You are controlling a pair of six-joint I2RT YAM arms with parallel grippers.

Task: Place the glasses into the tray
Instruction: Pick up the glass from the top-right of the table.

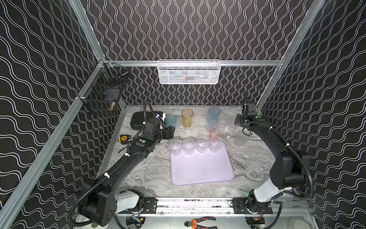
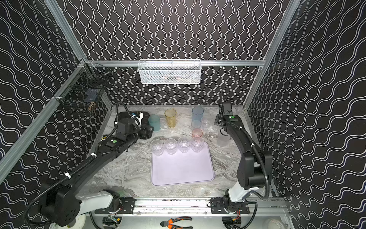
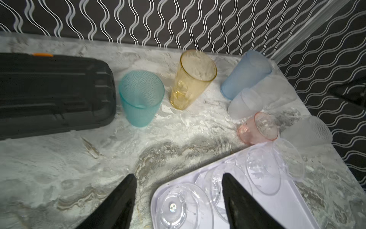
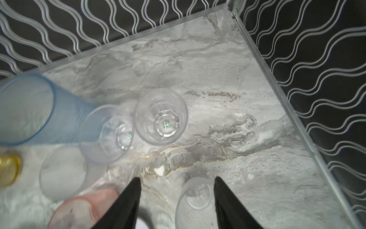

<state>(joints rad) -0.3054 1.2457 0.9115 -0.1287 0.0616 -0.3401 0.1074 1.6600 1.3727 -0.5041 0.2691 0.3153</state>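
The lilac tray (image 1: 200, 170) (image 2: 181, 170) lies mid-table, with a row of several short clear glasses (image 1: 189, 146) (image 3: 263, 170) along its far edge. Behind it on the table stand pink (image 1: 214, 132), blue (image 1: 214, 114), amber (image 1: 187, 118) and teal (image 1: 170, 121) glasses, plus two clear ones (image 4: 161, 117). My left gripper (image 3: 179, 175) (image 1: 170, 132) is open and empty, hovering over the tray's far-left corner. My right gripper (image 4: 177, 178) (image 1: 245, 132) is open. The frosted white glass (image 4: 196, 202) (image 1: 240, 139) stands on the table, well below its fingers.
A black ribbed case (image 1: 141, 119) lies at the back left, with a yellow tape measure (image 1: 124, 138) near the left wall. A white wire basket (image 1: 189, 72) hangs on the back wall and a black one (image 1: 103, 95) on the left. Pliers (image 1: 200, 222) lie below the front rail.
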